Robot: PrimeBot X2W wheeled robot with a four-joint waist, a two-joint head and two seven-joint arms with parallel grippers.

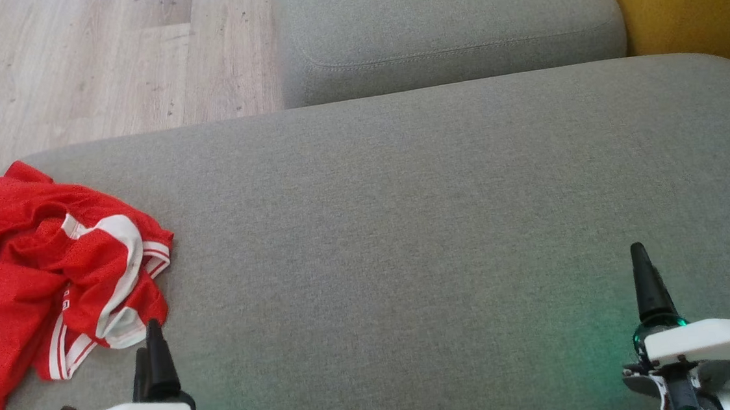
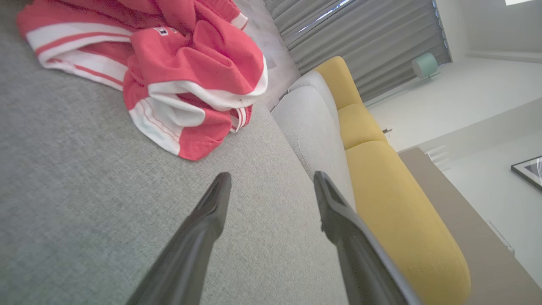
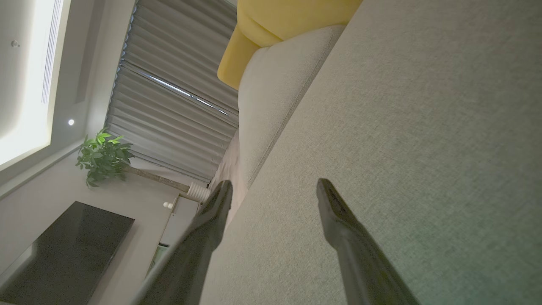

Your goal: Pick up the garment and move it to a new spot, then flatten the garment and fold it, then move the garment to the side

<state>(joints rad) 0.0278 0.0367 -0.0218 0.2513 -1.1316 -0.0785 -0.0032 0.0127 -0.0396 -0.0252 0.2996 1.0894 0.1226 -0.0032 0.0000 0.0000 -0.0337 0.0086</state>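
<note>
Two open, empty grippers: the left gripper (image 2: 271, 176) sits just beside the crumpled red jersey (image 1: 51, 269) at the left edge of the grey sofa cushion (image 1: 406, 228), the right gripper (image 3: 274, 182) well apart. Best to pinch a raised fold, not flat cloth

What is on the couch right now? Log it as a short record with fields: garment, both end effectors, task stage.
garment: red with white trim, crumpled, at the left end of the grey seat cushion
left end effector: open, empty; the garment lies ahead of it, not between its fingers
right end effector: open, empty, over bare cushion at the right
task stage: garment not yet picked up
surroundings: wood floor beyond the cushion, yellow couch part
</note>
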